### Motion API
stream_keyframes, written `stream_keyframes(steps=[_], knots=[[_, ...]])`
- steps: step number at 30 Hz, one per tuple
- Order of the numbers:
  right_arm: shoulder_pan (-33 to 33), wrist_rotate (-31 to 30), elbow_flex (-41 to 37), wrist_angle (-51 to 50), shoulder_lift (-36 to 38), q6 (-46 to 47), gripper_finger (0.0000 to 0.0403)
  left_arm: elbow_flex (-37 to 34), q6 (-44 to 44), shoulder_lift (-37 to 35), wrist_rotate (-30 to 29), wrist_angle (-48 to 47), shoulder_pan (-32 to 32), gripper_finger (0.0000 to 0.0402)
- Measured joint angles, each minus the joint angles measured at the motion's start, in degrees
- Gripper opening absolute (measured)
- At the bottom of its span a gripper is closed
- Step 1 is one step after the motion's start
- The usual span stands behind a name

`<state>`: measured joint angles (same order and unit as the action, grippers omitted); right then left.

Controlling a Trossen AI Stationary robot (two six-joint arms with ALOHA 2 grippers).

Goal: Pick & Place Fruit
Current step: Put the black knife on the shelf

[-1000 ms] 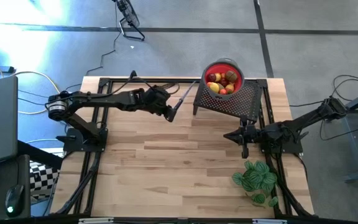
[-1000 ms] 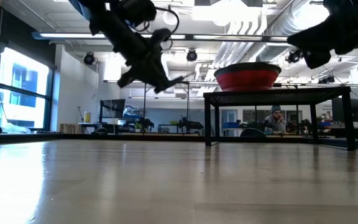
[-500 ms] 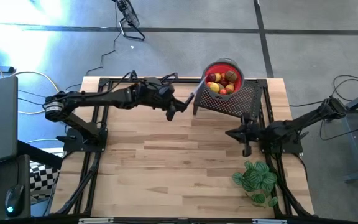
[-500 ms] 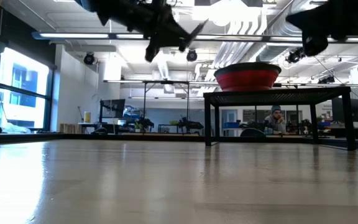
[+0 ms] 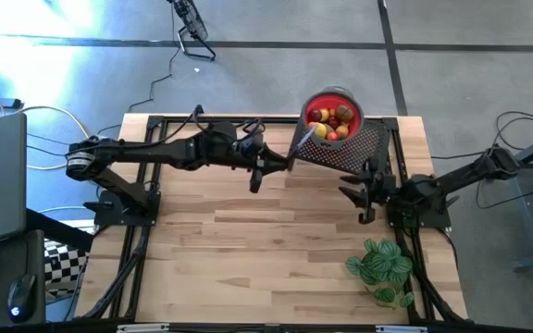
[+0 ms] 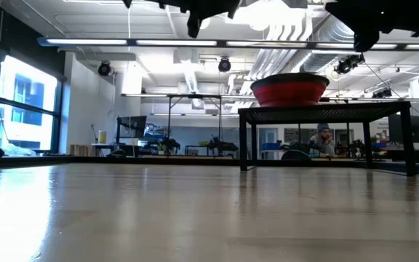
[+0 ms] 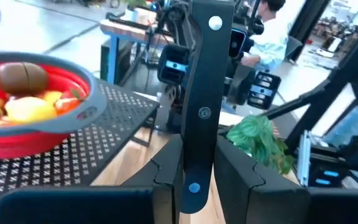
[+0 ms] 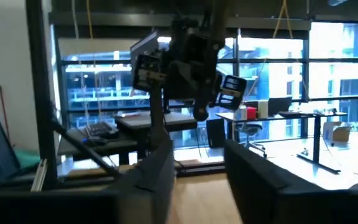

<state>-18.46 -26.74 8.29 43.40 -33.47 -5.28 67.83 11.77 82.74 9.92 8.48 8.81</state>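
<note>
The left gripper point(image 5: 265, 165) was clamped on a knife point(image 7: 199, 106), whose flat dark handle stood pinched between the two fingers point(image 7: 166, 165). Seen from above, the blade ran from the gripper towards the bowl point(image 5: 351, 99), over the near corner of the mesh stand point(image 5: 364, 148), its tip at the bowl's rim. The knife's long axis pointed roughly at the fruit point(image 5: 329, 120).

The fruit lay heaped inside the red bowl, which sat on the raised black mesh stand at the far side of the table point(image 5: 248, 231). Yellow, red, brown and orange pieces were visible; in the left wrist view a brown piece point(image 7: 21, 77) sat on top beside a yellow one point(image 7: 31, 109).

The right gripper point(image 5: 364, 194) hovered just in front of the stand, empty, its fingers point(image 8: 157, 165) apart at a moderate gap. It lay near the bowl, though not over it.

Judgement: both arms were within reach of the fruit. The left was occupied by the knife; the right was free to pick.

A plant point(image 5: 379, 264) stood at the table's near right.
</note>
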Motion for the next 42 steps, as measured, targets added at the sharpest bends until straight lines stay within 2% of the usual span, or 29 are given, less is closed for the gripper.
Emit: stream_keyframes(steps=[4, 8, 16, 21, 26, 31, 42], knots=[[3.0, 2.4, 0.1, 4.2, -2.2, 1.0, 0.0192, 0.1, 0.0, 1.1, -1.5, 2.1, 0.1, 0.0063], [6.8, 3.9, 3.6, 3.7, -5.8, 3.7, 0.0220, 0.0, 0.3, 3.5, -1.7, 5.1, 0.2, 0.0063], [13.7, 9.4, 10.2, 3.1, -14.7, 9.4, 0.0224, 0.0, -1.0, 5.3, 0.1, 8.2, 0.1, 0.0063], [17.7, 16.1, 13.4, 2.3, -19.6, 12.2, 0.0233, 0.0, -1.5, 5.3, 0.2, 8.4, -0.3, 0.0063], [20.3, 17.8, 17.1, 2.3, -24.5, 13.0, 0.0247, 0.0, -1.6, 5.3, 0.2, 8.0, -0.3, 0.0063], [22.4, 25.1, 20.1, 2.2, -28.2, 13.4, 0.0256, 0.0, -1.6, 5.3, 0.2, 8.0, -0.3, 0.0063], [25.6, 28.4, 24.2, 2.4, -33.7, 14.1, 0.0252, 0.0, -1.7, 5.3, 0.2, 7.5, -0.3, 0.0063]])
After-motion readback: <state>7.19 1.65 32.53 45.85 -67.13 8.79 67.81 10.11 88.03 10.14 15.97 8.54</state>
